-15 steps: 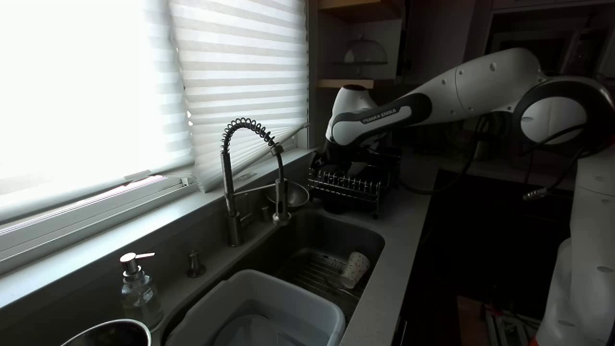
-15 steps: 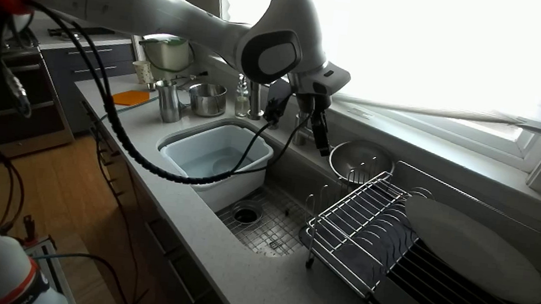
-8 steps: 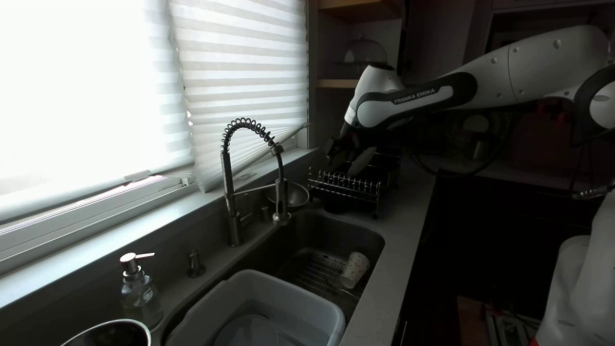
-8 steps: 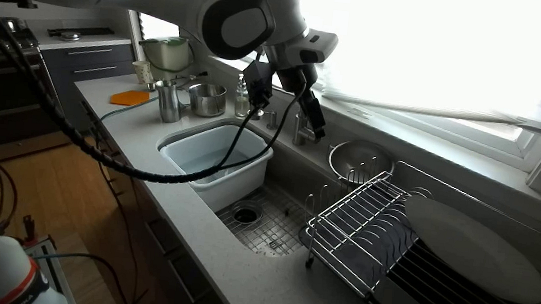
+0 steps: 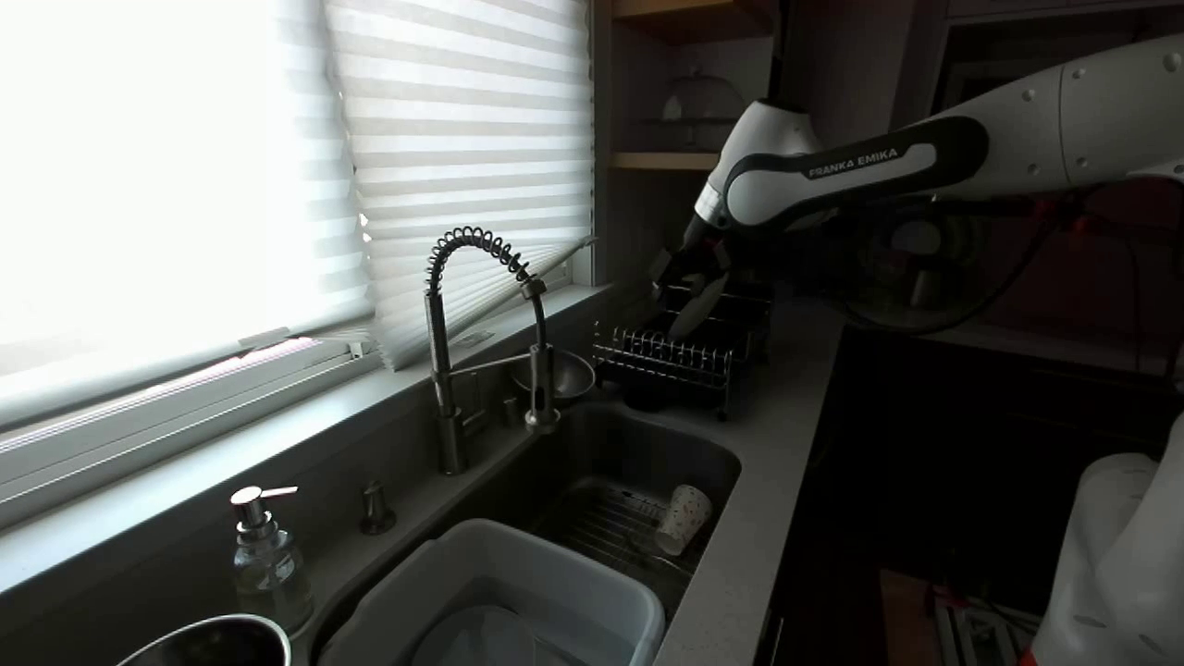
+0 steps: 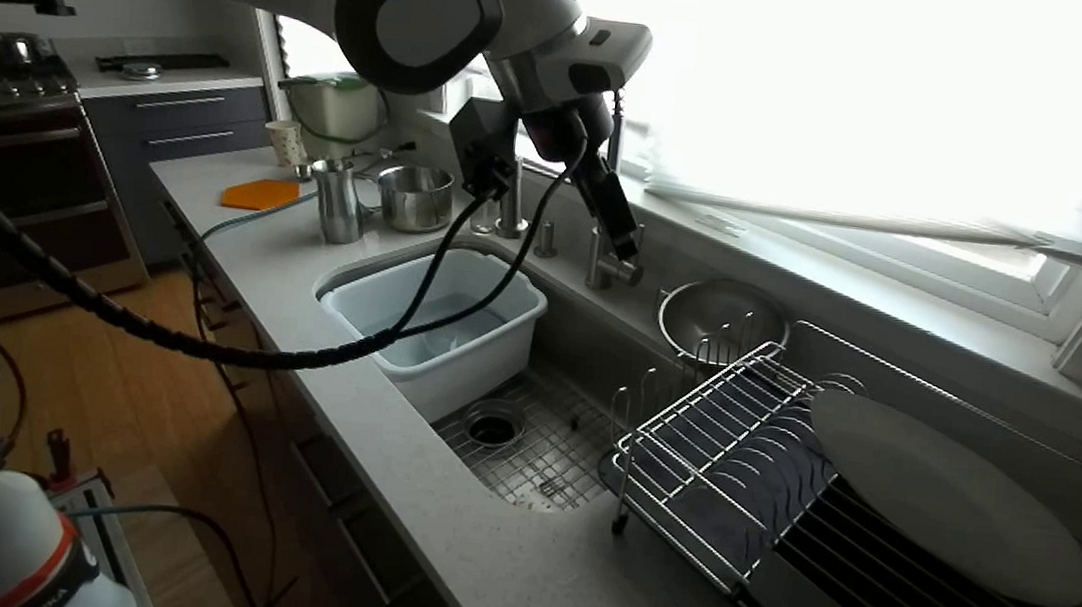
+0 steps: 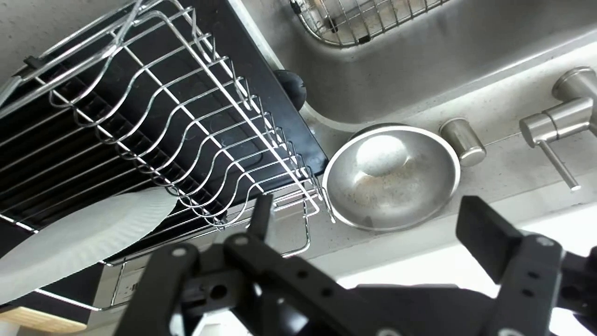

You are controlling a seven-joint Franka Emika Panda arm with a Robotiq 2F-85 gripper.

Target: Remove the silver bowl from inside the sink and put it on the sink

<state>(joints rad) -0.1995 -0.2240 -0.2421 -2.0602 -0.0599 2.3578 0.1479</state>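
Observation:
The silver bowl (image 7: 392,182) sits upright on the ledge behind the sink's back corner, between the dish rack and the faucet base. It also shows in both exterior views (image 5: 569,375) (image 6: 723,323). The sink (image 7: 396,74) is beside it; its basin wall (image 5: 615,444) and floor grid (image 6: 542,434) show in both exterior views. My gripper (image 7: 371,217) is open, with its fingers wide apart and nothing between them. It hangs in the air above the bowl, not touching it. In an exterior view the gripper (image 6: 628,242) is above and left of the bowl.
A dish rack (image 7: 200,116) with a plate (image 7: 93,228) stands beside the bowl. The coiled faucet (image 5: 474,240) rises behind the sink. A pale tub (image 6: 493,379) and a cup (image 5: 684,518) are in the sink. A pot (image 6: 414,200) and a pitcher (image 6: 340,207) stand on the counter.
The arm has moved up and back, away from the bowl and toward the robot's base. The bowl has not moved.

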